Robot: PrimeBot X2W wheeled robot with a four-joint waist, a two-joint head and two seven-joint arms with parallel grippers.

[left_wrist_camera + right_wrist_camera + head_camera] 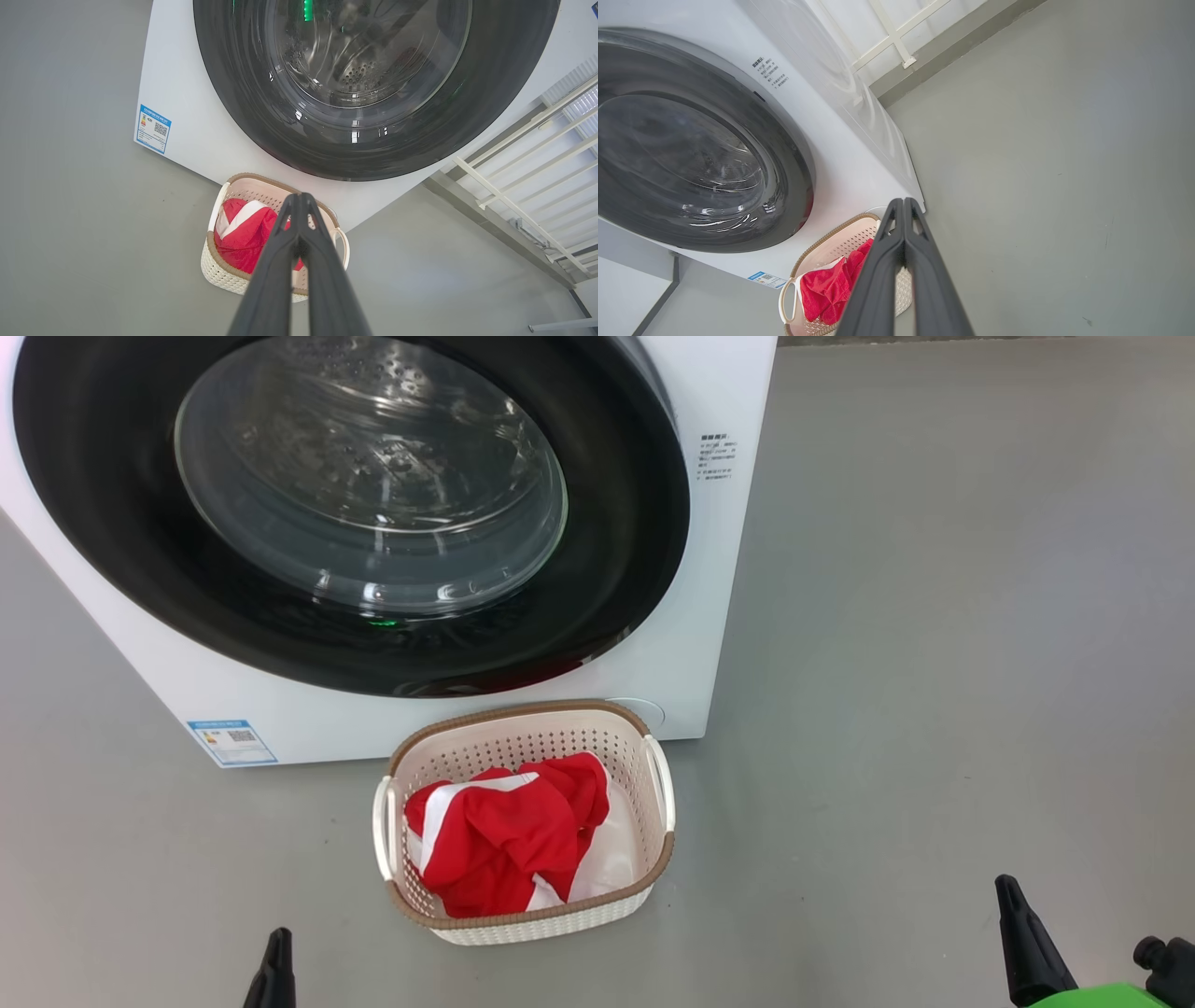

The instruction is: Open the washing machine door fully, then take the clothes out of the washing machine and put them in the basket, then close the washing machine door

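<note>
Red fabric with white stripes, the clothes (504,835), lies bundled inside the basket (541,924) and covers most of its bottom. You can see the basket standing on the grey floor (934,663), just in front of the washing machine (719,569) and toward its lower right corner. The washing machine door (121,551) sits flat against the white front, and the steel drum (373,457) shows through its glass. A blue label (231,742) is stuck low on the left of the machine's front.

Your left jaws are pressed together with nothing between them; in the left wrist view their dark fingers (275,261) hang above the basket. Your right jaws are likewise pinched together and empty, with their fingers (878,275) pointing toward the basket's rim. In the head view both pairs of tips sit low, well apart from the basket and the machine.
</note>
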